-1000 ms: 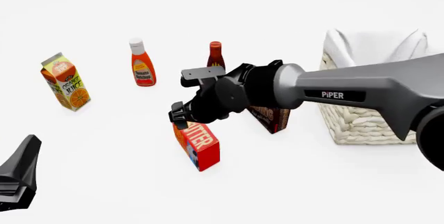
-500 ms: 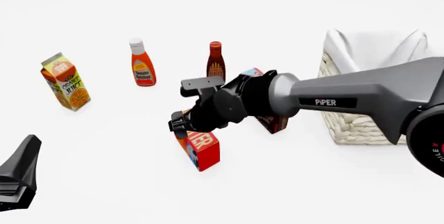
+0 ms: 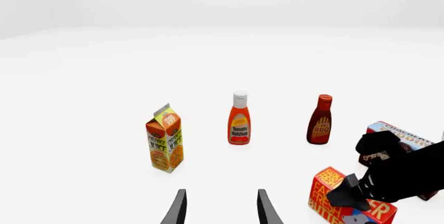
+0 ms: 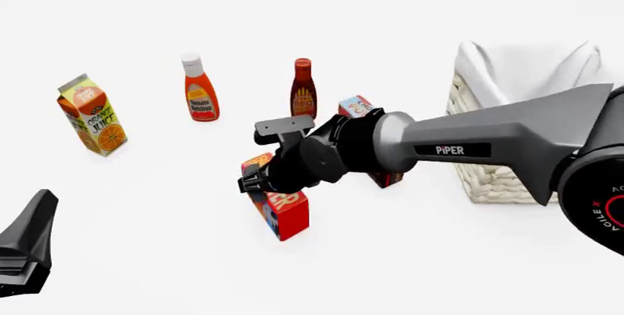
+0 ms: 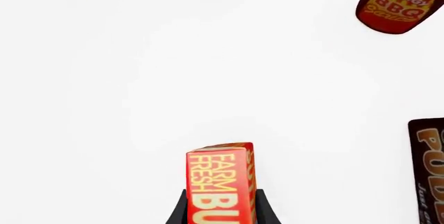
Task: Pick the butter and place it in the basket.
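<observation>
The butter (image 4: 280, 203) stands on the white surface (image 4: 146, 242), well apart from the basket (image 4: 507, 121), which sits off to its right with the chocolate pudding box (image 4: 363, 110) between them. The right end effector (image 4: 256, 181) is down over the box's top; in the right wrist view its two dark fingers (image 5: 182, 211) flank the butter's long sides, close against them, though whether they press or only bracket it cannot be told from here. The box appears not yet lifted.

Beyond the butter, farther from the arms, stand a BBQ sauce bottle (image 4: 303, 88) and a ketchup bottle (image 4: 200, 88), with the orange juice carton (image 4: 92, 115) off to its left. The left end effector (image 3: 220, 211) hovers idle, fingers spread, nothing between them.

The risk, as I judge it: the grip sits high on a tall narrow box, so a weak squeeze could let it pivot or slip on lifting. Swinging toward the basket, the box or arm could also clip the pudding box, which lies right on that path.
</observation>
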Robot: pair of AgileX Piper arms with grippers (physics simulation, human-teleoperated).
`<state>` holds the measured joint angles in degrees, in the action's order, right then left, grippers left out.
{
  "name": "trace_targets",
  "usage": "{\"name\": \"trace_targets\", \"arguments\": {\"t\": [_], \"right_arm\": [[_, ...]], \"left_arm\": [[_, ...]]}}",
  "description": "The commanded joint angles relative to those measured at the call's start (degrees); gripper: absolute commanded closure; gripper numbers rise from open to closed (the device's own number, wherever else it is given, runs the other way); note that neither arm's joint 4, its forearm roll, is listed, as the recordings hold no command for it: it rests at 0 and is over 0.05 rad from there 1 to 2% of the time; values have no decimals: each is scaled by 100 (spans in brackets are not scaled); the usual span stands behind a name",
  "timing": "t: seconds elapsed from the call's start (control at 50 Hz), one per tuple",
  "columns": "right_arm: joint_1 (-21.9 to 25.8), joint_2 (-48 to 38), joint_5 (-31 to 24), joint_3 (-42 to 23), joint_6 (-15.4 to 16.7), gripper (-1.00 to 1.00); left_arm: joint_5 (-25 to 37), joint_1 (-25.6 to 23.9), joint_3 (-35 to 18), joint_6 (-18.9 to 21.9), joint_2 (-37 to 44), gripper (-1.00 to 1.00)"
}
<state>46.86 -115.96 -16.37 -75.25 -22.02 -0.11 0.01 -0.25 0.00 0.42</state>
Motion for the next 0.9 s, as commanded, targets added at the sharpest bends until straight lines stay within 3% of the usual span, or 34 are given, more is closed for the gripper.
{"name": "trace_targets", "arguments": {"t": [0.02, 0.24, 0.9], "right_arm": [[43, 47, 55, 77, 265, 100], [90, 249, 111, 283, 65, 100], [14, 1157, -280, 315, -2, 100]], "left_arm": [[0, 1, 0, 1, 1, -100], [0, -1, 0, 1, 0, -100], [0, 1, 0, 1, 1, -100]]}}
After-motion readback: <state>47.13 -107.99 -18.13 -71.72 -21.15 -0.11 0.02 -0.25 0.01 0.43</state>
